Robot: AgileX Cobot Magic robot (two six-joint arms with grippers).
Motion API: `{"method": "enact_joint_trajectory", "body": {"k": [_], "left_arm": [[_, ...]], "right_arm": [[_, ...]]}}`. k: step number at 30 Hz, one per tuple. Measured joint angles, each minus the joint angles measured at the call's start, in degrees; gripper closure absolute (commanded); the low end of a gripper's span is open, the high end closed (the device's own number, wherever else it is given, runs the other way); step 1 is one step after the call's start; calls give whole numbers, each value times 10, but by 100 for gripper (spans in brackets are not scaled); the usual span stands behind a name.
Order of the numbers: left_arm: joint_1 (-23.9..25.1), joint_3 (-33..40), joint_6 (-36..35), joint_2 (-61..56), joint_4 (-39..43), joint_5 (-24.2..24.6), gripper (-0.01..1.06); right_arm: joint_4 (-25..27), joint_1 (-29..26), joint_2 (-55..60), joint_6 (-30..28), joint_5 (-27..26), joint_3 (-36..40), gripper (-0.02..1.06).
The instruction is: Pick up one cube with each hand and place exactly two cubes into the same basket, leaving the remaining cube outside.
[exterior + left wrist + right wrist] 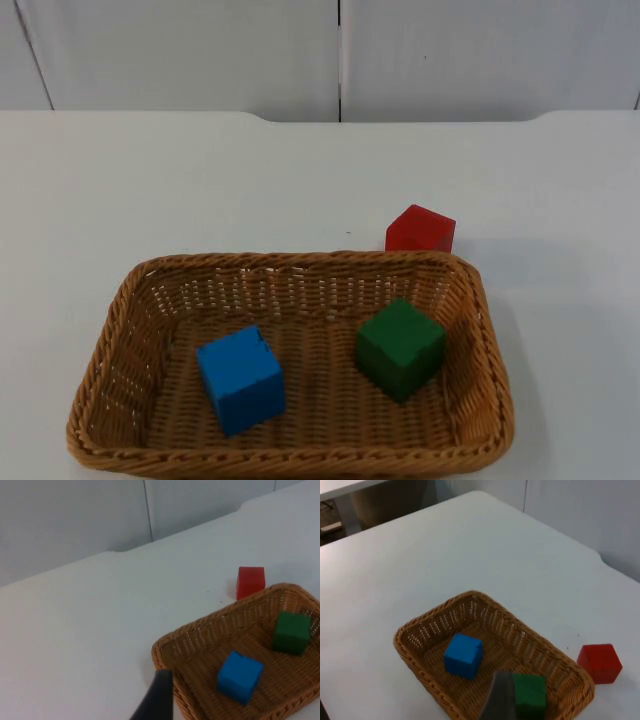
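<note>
White table [150, 180]: blue cube [240, 379], green cube [400, 347] in basket [100, 380]; red cube [420, 229] outside.

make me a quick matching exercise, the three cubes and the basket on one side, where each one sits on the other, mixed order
Things:
1. blue cube
2. green cube
3. red cube
4. basket

Places:
A. on the table just behind the basket's far rim
B. inside the basket, toward the left arm's side
C. on the white table, holding two cubes
D. inside the basket, toward the right arm's side

Pairs: 1-B, 2-D, 3-A, 4-C
</note>
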Motion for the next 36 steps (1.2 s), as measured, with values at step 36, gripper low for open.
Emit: {"method": "enact_joint_trajectory", "body": {"k": [36], "left_arm": [[0, 94, -67, -153, 41, 45, 20]], "right_arm": [[-127, 0, -275, 144, 165, 96, 38]]}}
